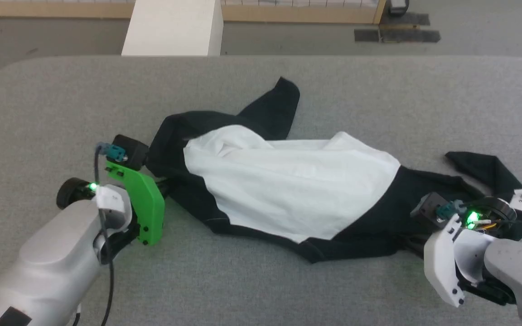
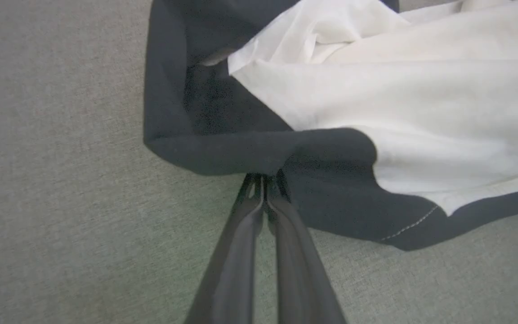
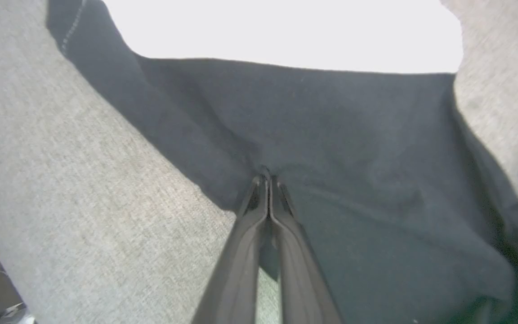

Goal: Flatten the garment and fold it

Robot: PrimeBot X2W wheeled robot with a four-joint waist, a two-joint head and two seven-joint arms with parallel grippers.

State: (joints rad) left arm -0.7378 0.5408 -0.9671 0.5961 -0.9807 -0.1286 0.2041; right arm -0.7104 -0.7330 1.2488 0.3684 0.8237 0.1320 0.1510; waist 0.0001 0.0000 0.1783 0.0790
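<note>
Head view shows the garment [image 1: 288, 181] lying crumpled across the middle of the grey table [image 1: 61, 113], its white body bunched amid black cloth, one sleeve [image 1: 274, 108] poking toward the upper centre. The left gripper [image 2: 263, 180] has its jaws closed on the black fold at the garment's left end; the right gripper [image 3: 267, 180] is pinched shut on black cloth at the lower right. Both bites look shallow — a pull apart could slip the cloth free. Either pinch may also hold several layers, so stretching might drag the heap and leave folds trapped underneath.
</note>
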